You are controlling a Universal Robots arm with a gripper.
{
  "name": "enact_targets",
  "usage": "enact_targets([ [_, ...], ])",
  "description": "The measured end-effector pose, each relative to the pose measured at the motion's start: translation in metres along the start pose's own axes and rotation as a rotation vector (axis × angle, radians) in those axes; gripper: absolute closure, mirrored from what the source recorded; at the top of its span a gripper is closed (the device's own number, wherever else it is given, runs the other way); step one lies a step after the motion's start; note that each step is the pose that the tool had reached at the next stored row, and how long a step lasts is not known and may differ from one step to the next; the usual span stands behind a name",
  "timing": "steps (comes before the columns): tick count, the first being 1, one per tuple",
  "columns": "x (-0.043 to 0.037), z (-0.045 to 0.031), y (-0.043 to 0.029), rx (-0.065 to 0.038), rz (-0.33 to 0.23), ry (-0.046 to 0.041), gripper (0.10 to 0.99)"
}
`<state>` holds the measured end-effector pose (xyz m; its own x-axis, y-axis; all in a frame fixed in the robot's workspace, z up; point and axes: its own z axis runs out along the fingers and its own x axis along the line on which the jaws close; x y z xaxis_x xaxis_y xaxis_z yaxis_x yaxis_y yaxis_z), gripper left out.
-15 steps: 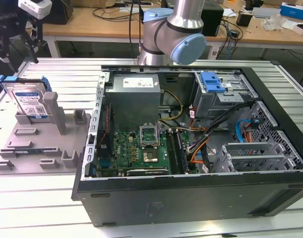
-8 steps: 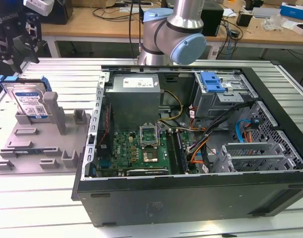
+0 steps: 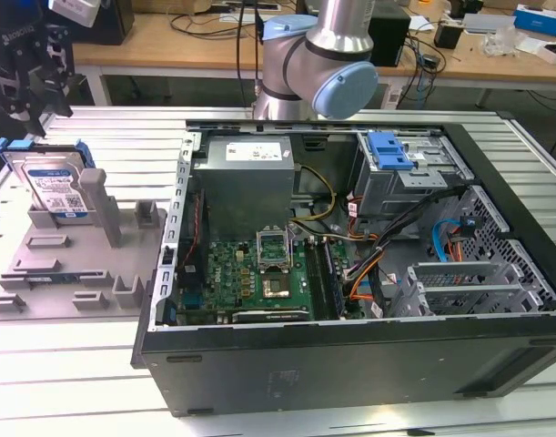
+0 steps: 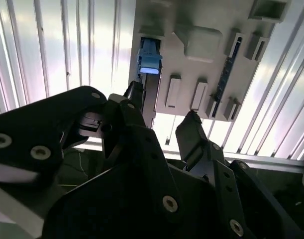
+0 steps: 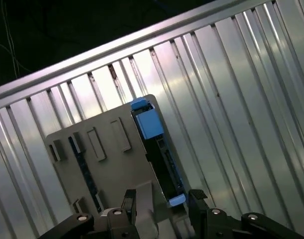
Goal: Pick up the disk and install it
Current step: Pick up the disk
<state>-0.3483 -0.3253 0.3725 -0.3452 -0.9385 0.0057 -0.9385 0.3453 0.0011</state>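
Disk (image 3: 48,182) stands on edge in a grey holder (image 3: 41,264) on the ribbed table (image 3: 77,364), at the exterior view's left, just beside the open PC case (image 3: 350,355) but outside it. Blue bracket (image 3: 18,146) frames its top edge. Gripper (image 3: 30,77) hangs over the disk, clear of it, nothing held. In the second wrist view the gripper (image 4: 161,113) has jaws apart, w/ the disk (image 4: 149,62) seen edge-on past the tips. Same in the first wrist view: gripper (image 5: 162,199) spread, disk (image 5: 159,149) roughly in line w/ the gap, holder (image 5: 107,164) beside it. Arm (image 3: 318,55) rises at the far side of the case. Inside the case are a green board (image 3: 259,273), a grey PSU (image 3: 246,177) and, toward the far right, a drive bay w/ blue latch (image 3: 391,150).
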Motion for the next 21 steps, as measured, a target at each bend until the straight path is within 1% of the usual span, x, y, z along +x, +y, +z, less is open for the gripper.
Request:
enact_targets([
  [1, -0.0001, 0.0003, 0.0000, 0.000, -0.018, 0.0000, 0.545],
  [2, -0.0003, 0.0010, 0.0001, 0.000, -0.056, 0.0000, 0.545],
  [4, -0.0007, 0.0015, 0.0003, 0.001, -0.089, -0.0001, 0.545],
  [5, -0.0013, 0.0020, 0.0005, 0.001, -0.121, 0.0000, 0.545],
  [7, -0.0023, 0.0028, 0.0009, 0.001, -0.154, 0.0000, 0.545],
  [8, -0.0069, 0.0032, 0.0025, 0.002, -0.173, 0.0002, 0.545],
  [9, -0.0080, 0.0033, 0.0029, 0.002, -0.178, 0.0013, 0.545],
  [14, -0.0086, 0.0033, 0.0031, 0.002, -0.182, 0.0015, 0.545],
  [15, -0.0101, 0.0033, 0.0035, 0.002, -0.183, 0.0016, 0.545],
  [19, -0.0169, 0.0044, 0.0061, 0.003, -0.226, 0.0038, 0.545],
  [21, -0.0176, 0.0055, 0.0081, 0.003, -0.237, 0.0043, 0.545],
])
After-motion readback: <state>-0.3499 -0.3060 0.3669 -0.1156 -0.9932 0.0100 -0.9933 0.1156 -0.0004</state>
